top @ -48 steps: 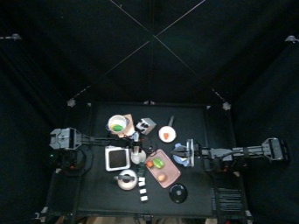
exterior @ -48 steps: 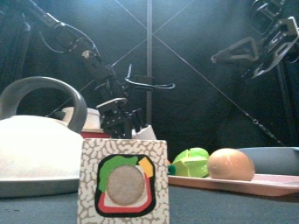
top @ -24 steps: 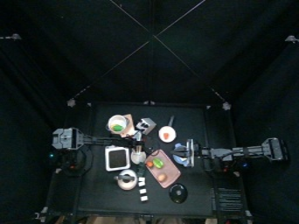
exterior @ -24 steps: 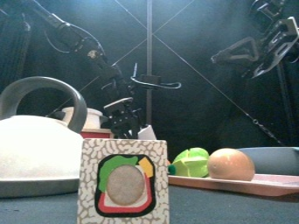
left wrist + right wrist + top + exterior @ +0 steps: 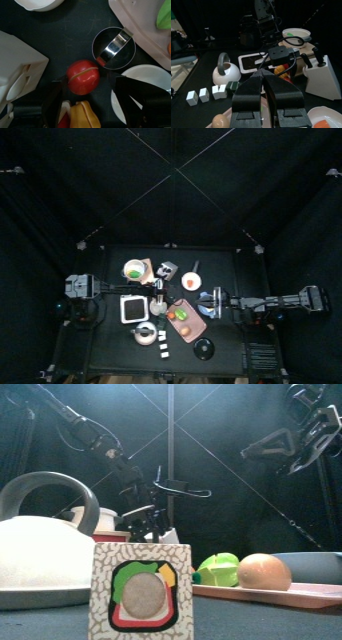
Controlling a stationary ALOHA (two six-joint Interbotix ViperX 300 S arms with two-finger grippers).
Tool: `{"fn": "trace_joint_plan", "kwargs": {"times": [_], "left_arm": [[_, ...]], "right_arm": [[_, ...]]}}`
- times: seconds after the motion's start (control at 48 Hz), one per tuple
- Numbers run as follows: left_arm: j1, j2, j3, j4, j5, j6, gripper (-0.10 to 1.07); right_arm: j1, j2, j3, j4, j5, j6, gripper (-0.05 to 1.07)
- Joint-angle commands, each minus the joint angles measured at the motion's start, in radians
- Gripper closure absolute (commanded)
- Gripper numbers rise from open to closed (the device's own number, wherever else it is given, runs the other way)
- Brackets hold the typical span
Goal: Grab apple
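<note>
On the black surface (image 5: 118, 353), crowded with kitchen things, the largest piece in the front view was a white kettle (image 5: 43, 554) with a grey arched handle, standing at the near left. Beside it stood a small speckled carton (image 5: 142, 589) printed with a sandwich picture, and to the right lay a pink tray (image 5: 274, 594) carrying a green vegetable (image 5: 219, 569) and a brown egg-shaped thing (image 5: 265, 571).

The left arm reached in over the middle of the surface, and its claw (image 5: 93, 97) stood wide open, the two black jaws spread apart. In the left wrist view the apple (image 5: 83, 77), red with a pale streak, lay on the dark surface between and just beyond the jaws, not touched by either. Near the apple stood a small round metal cutter (image 5: 113, 47), and a white plate (image 5: 147, 92) lay partly behind one jaw. A yellow pepper (image 5: 85, 114) showed close to the apple, between the jaws.

The right arm rested at the right side of the surface. Its claw (image 5: 270, 107) was held with the jaws close together, nothing between them. The right wrist view looked across to the kettle, a white dish (image 5: 298, 34) and four small white blocks (image 5: 204, 94).
</note>
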Motion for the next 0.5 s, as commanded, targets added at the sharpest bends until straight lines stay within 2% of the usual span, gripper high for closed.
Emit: {"fn": "trace_joint_plan", "kwargs": {"times": [0.0, 0.479], "left_arm": [[0.005, -0.014, -0.015, -0.003, -0.009, -0.003, 0.01], [0.005, 0.009, -0.02, -0.003, -0.014, -0.003, 0.01]], "right_arm": [[-0.003, -0.003, -0.009, 0.002, -0.008, 0.002, 1.01], [-0.003, 0.0, -0.011, 0.002, -0.008, 0.0, 1.01]]}}
